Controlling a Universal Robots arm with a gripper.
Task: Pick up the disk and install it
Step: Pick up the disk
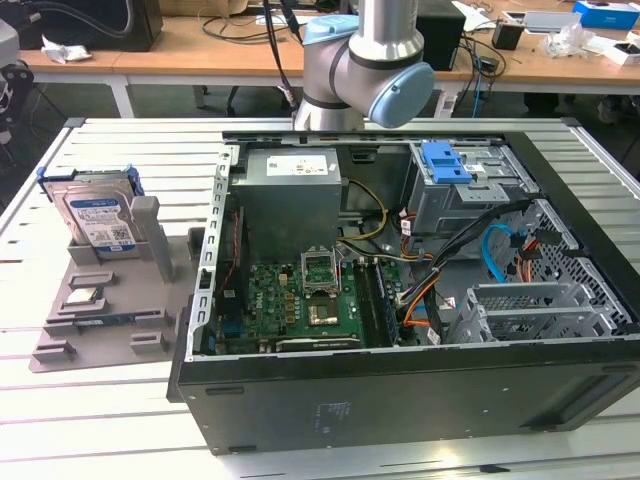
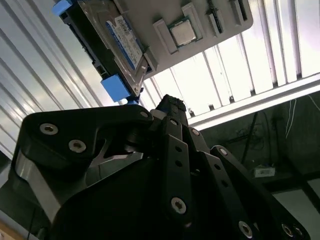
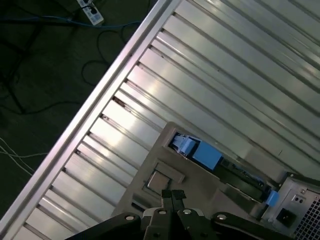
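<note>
I start with the slatted metal table (image 1: pixel 120 140), which carries everything. On it lies the open computer case (image 1: pixel 400 400), taking up the middle and the exterior view's right. The arm (image 1: pixel 370 60) rises behind the case's far side.

On the exterior view's left, just beside the case, sits a grey moulded holder (image 1: pixel 100 310). The disk (image 1: pixel 97 215) stands upright in a slot at the holder's far end, label face towards the camera. Its lower part is sunk in the slot and its upper part is free. It is not yet picked up and nothing touches it.

In the first wrist view the hand (image 3: pixel 172 195) hangs over the holder with its two tips pressed together and nothing between them. It is near the disk but apart from it.

I judge the disk to be stiff and fairly heavy for its size, with smooth metal faces that could slip under a light pinch. It is also likely to suffer from a knock or a drop, so I would treat it gently. The blue rails (image 2: pixel 116 87) along its edges look like the better purchase, being plastic and less slick than the faces. I would grip across them on the free upper part and lift straight out of the slot.

A small processor chip (image 2: pixel 182 31) rests in another pocket of the holder, well clear of the disk.
</note>
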